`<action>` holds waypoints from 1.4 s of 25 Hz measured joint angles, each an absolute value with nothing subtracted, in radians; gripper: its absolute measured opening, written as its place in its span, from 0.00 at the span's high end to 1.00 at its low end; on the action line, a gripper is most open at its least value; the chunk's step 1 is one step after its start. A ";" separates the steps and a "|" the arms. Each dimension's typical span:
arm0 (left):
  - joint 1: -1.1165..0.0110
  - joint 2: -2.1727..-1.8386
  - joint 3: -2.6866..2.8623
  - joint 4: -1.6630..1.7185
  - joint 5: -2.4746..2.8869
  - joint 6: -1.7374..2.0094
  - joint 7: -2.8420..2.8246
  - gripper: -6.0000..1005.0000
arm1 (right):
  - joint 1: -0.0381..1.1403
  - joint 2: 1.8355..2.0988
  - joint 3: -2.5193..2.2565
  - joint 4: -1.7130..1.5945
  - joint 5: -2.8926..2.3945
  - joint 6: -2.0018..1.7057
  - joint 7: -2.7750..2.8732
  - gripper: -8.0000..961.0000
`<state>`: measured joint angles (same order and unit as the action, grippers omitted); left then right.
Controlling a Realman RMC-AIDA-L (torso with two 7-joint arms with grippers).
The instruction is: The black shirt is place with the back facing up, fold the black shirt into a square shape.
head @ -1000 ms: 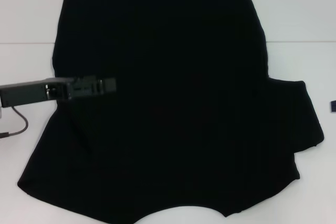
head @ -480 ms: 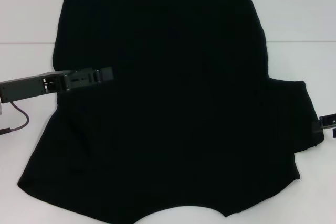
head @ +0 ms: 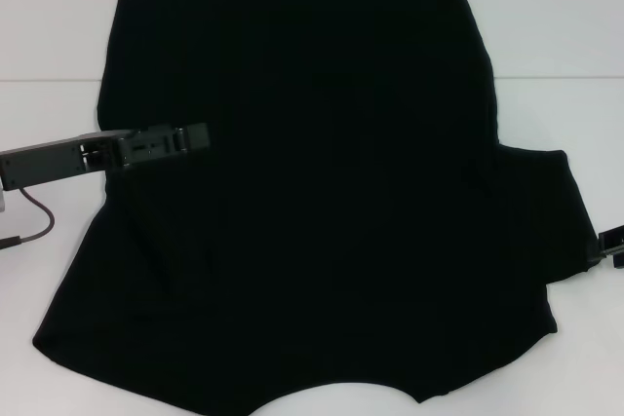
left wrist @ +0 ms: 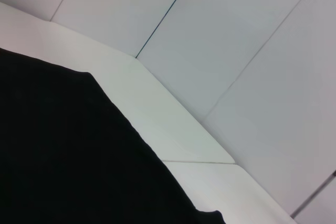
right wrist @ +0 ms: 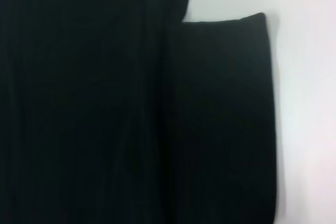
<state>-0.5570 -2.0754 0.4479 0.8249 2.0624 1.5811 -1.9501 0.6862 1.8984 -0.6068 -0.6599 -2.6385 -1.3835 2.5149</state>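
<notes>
The shirt (head: pixel 312 192) is spread plain side up on the white surface (head: pixel 556 36), filling most of the head view, with one short sleeve (head: pixel 561 216) laid out on the right; no left sleeve is seen, so that side seems to be folded in already. The left gripper (head: pixel 180 138) is held over the shirt's left part, near the edge; whether its fingers are apart or together cannot be told. The right gripper (head: pixel 609 244) is seen only at the frame's edge, just beside the sleeve hem, its fingers not made out. The right fold is judged to be in hand: the sleeve should be gripped at the hem, lifted little, and carried inward so a straight side edge is left.
</notes>
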 joint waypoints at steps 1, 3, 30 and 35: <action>-0.556 -2.075 0.448 0.825 2.062 1.578 -1.950 0.04 | 0.686 1.900 -0.606 -0.660 -2.639 -1.376 2.516 0.45; -0.555 -2.075 0.448 0.825 2.062 1.576 -1.949 0.04 | 0.686 1.905 -0.605 -0.659 -2.639 -1.354 2.517 0.49; -0.551 -2.079 0.448 0.825 2.062 1.549 -1.950 0.04 | 0.710 1.940 -0.609 -0.608 -2.640 -1.252 2.516 0.49; -0.552 -2.078 0.448 0.825 2.062 1.548 -1.951 0.04 | 0.725 1.944 -0.609 -0.586 -2.639 -1.238 2.512 0.51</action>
